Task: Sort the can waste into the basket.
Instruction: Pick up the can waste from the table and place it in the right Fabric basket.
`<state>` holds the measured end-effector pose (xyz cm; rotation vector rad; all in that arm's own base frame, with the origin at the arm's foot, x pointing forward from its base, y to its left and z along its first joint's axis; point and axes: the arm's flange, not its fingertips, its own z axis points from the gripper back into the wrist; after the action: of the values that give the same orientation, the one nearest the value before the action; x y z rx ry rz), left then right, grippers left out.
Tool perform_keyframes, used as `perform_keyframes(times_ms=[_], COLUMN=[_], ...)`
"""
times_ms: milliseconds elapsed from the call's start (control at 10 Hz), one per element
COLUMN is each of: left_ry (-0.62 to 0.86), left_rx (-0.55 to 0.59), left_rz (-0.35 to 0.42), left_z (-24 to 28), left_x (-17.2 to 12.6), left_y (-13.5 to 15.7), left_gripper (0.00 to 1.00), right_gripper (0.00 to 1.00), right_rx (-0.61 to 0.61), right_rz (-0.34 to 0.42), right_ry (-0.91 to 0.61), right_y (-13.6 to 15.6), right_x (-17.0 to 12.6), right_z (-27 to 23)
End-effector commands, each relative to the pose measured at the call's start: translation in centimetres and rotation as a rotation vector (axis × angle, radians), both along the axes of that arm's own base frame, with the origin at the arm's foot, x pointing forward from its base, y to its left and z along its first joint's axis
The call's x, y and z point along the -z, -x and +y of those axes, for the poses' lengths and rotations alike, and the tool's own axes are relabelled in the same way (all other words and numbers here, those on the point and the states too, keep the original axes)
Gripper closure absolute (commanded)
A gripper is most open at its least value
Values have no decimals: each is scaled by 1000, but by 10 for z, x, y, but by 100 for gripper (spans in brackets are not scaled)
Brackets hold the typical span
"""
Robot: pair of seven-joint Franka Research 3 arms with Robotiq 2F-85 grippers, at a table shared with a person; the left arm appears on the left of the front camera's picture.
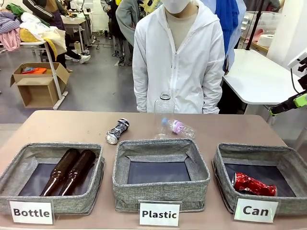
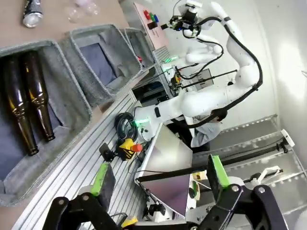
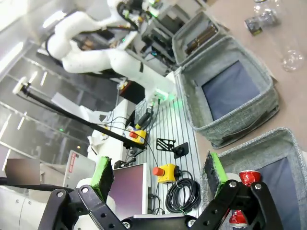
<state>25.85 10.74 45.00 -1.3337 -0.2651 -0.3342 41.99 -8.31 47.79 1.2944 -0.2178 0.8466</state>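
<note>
A crushed silver and black can (image 1: 117, 131) lies on the table behind the baskets, left of centre; it appears again in the left wrist view (image 2: 32, 12) and the right wrist view (image 3: 259, 21). The grey basket (image 1: 261, 147) labelled "Can" stands at the front right with a crushed red can (image 1: 253, 185) in it. My right gripper (image 1: 287, 104) hovers off the table's right edge. In its own view it (image 3: 159, 173) is open and empty above the basket (image 3: 249, 143) and the red can (image 3: 247, 177). My left gripper (image 2: 159, 177) is open and empty too, off the table near the robot's base.
The "Bottle" basket (image 1: 19, 160) holds two brown bottles (image 1: 67, 171). The "Plastic" basket (image 1: 160, 143) stands in the middle. A clear plastic bottle (image 1: 177, 127) lies behind it, with an upright clear jar (image 1: 164, 103) at its cap end. A person in a white jacket (image 1: 177, 62) stands at the far side.
</note>
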Motion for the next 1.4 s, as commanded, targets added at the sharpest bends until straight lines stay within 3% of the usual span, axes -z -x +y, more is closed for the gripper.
perform_keyframes(times_ms=[0, 700, 900, 1100, 1300], left_ry=[48, 30, -277, -512, -742], left_rx=[11, 14, 162, 222, -38], left_rz=[-11, -10, 3, 52, 65], left_z=[3, 3, -57, -140, -214], left_x=[-12, -7, -43, -63, -57], left_y=[4, 4, -51, -118, -151], left_gripper=[0, 0, 0, 0, 0], right_gripper=[0, 0, 0, 0, 0], right_rx=[-10, -10, -10, -10, -10], right_rz=[-15, -15, -15, -15, -15], right_ry=[5, 5, 5, 5, 5], right_y=[1, 1, 1, 1, 1], right_x=[-2, -2, -2, -2, -2], right_z=[-3, -3, -3, -3, -3])
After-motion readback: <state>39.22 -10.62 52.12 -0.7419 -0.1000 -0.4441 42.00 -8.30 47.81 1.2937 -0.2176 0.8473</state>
